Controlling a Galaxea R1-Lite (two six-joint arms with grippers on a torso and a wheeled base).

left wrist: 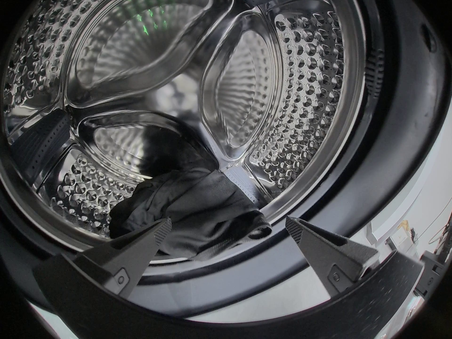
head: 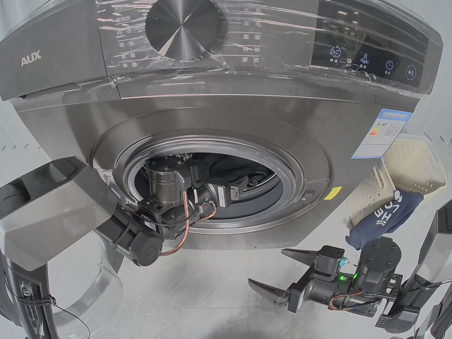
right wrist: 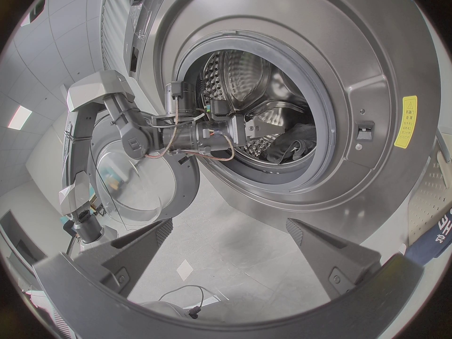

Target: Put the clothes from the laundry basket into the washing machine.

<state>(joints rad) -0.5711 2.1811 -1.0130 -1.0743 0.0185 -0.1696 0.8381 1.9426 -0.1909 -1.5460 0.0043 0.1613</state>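
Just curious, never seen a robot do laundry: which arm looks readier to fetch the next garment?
Left: the right gripper, open, hangs near the beige perforated plastic basket with a navy garment; the left gripper is already at the steel drum's mouth.

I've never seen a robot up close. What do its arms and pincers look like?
The arms have angular silver-grey shells and black joints. The left pincer and right pincer each have two black, pointed wedge fingers. A copper braided cable runs along the left wrist; a green light glows on the right.
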